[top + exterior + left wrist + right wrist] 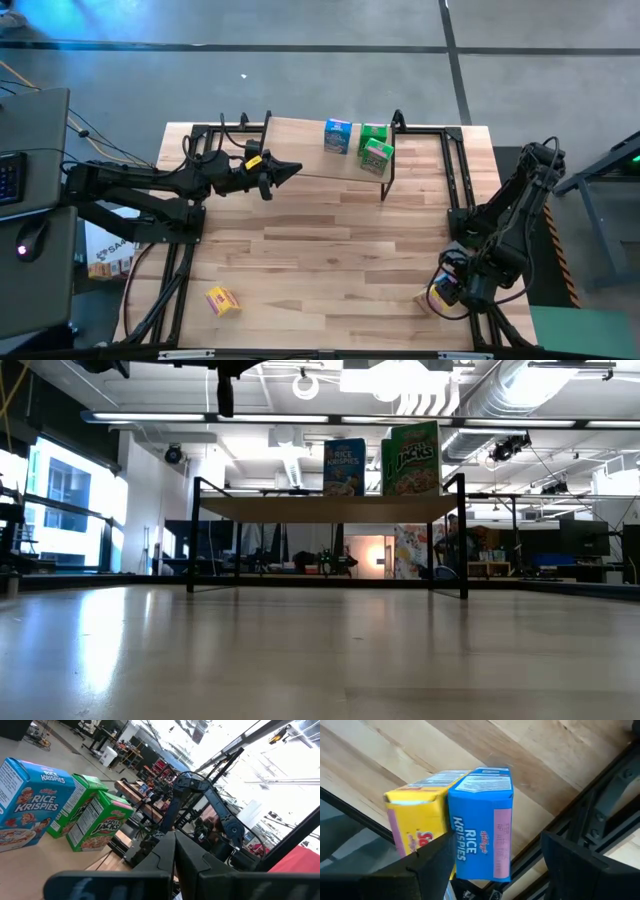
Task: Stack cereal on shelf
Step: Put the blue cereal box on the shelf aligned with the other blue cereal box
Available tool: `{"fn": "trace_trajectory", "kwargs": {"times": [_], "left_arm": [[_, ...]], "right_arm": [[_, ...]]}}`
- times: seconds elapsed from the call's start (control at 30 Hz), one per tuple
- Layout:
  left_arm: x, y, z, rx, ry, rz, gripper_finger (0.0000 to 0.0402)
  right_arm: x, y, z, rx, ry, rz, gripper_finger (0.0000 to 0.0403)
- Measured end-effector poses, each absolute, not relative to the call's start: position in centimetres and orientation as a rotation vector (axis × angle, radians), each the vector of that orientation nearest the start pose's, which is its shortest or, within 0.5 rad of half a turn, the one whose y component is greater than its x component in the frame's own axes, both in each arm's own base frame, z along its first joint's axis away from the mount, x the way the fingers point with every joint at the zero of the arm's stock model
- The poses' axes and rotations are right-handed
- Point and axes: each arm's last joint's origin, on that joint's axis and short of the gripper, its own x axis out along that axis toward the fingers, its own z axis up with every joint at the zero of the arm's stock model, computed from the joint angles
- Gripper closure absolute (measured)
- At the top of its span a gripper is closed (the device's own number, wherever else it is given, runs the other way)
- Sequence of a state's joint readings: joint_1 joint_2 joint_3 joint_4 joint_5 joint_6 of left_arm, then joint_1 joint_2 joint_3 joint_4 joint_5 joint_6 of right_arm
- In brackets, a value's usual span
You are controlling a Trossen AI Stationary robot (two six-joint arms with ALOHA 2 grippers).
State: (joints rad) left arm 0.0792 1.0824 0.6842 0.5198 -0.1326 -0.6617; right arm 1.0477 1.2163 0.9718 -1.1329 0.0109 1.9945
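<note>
Grey concrete floor at 12 o'clock of the wooden table. Bright windows at 9 o'clock; ceiling ducts overhead.

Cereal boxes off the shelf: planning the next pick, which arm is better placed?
Probably right: the right gripper is open around a blue box beside a yellow box. The left gripper, shut, sits over the shelf.

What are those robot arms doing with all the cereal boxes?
They are putting cereal on the shelf. A blue box and two green boxes stand there already. The left gripper hangs shut over the shelf, holding nothing. The right gripper is open around another blue box beside a yellow one. One more yellow box waits on the table.
</note>
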Motion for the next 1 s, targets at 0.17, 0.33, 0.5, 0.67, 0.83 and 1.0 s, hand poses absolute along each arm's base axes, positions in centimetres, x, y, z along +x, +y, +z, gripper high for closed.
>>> {"fn": "trace_trajectory", "kwargs": {"times": [0.17,0.33,0.5,0.67,0.83,1.0], "left_arm": [[23.99,2.29,30.86,-0.662,-0.187,0.163,0.0402],[23.99,2.29,30.86,-0.662,-0.187,0.163,0.0401],[23.99,2.29,30.86,-0.662,-0.187,0.164,0.0401],[23.99,2.29,30.86,-0.662,-0.187,0.164,0.0401],[23.99,2.29,30.86,-0.662,-0.188,0.164,0.0402],[23.99,2.29,30.86,-0.662,-0.187,0.164,0.0402]], "right_arm": [[10.06,17.36,25.54,0.885,1.414,-0.551,0.0121],[10.28,17.54,25.6,0.91,1.374,-0.535,0.0121],[10.3,17.6,25.58,0.905,1.374,-0.528,0.0121],[10.25,17.49,25.41,0.889,1.376,-0.559,0.0121],[10.46,17.85,25.14,0.883,1.378,-0.551,0.0121],[10.53,17.97,24.98,0.875,1.38,-0.559,0.0121]]}}
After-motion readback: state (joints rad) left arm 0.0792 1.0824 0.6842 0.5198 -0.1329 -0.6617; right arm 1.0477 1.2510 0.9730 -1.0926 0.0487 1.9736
